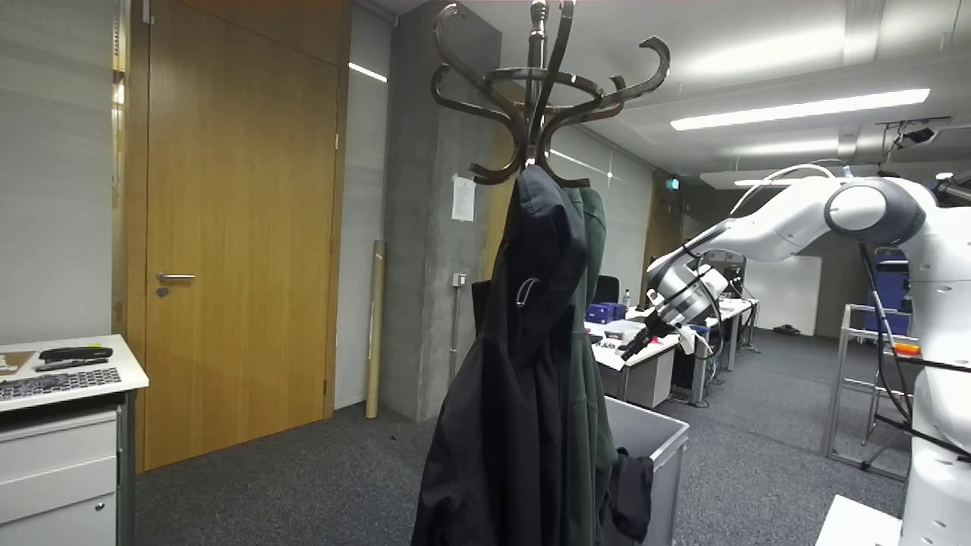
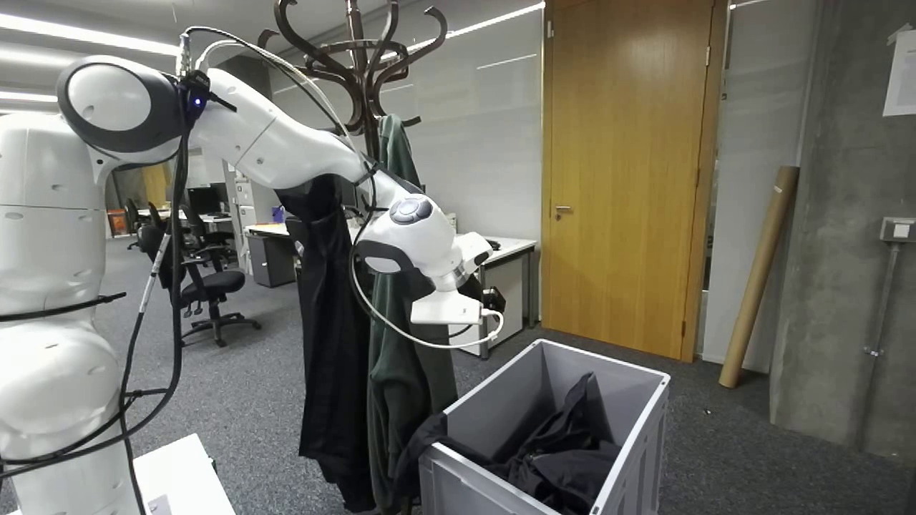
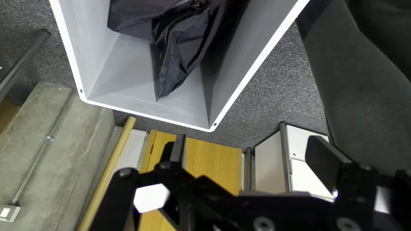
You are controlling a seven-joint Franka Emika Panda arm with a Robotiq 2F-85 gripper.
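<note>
Evidently, in an exterior view the green coat (image 1: pixel 586 368) hangs at the jaws' nine o'clock; in an exterior view the dark garment (image 2: pixel 558 461) lies inside the grey crate (image 2: pixel 630 393), five o'clock from the arm (image 2: pixel 293 154); in the wrist view the jaws stand spread, empty, garment at eleven, tip toward seven.

- Ceiling lamps (image 1: pixel 800 110) glowed brightly above the end effector (image 1: pixel 628 353).
- Shadow (image 3: pixel 221 48) pooled in the grey bin (image 3: pixel 125 77) below it.
- Its nearest screws (image 3: pixel 264 223) looked blurred.
</note>
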